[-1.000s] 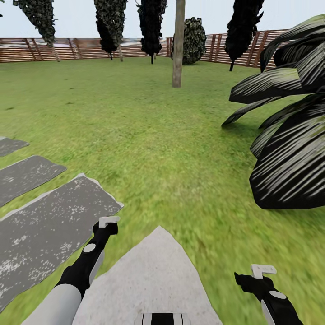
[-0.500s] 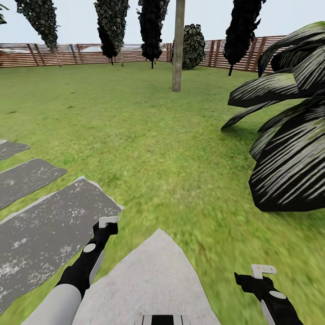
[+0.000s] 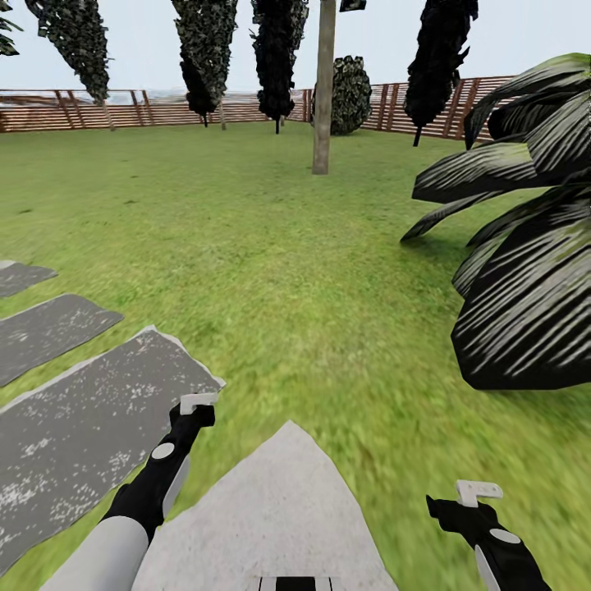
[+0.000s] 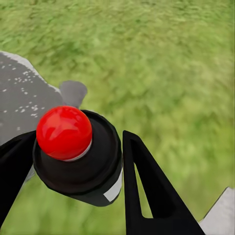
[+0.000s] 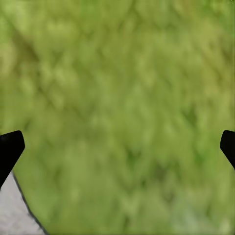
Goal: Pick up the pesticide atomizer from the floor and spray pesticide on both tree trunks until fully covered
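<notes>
Between the left gripper's (image 4: 73, 161) 2 black fingers (image 4: 147, 191) sits the pesticide atomizer (image 4: 76, 154), pinched, its red ball top up, above grass (image 3: 295, 271) beside grey paving slabs (image 3: 82, 410). Right gripper (image 5: 117, 142) hangs spread wide over lawn. Ahead stands 1 bare tree trunk (image 3: 323, 98) before the slat fence (image 3: 123, 108); a broad-leaved plant (image 3: 525, 271) crowds the right.

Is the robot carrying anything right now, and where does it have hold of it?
Yes: the left pincer grips the pesticide atomizer by the sides of its black body, under the red top. The right pincer is open, holding nothing.
</notes>
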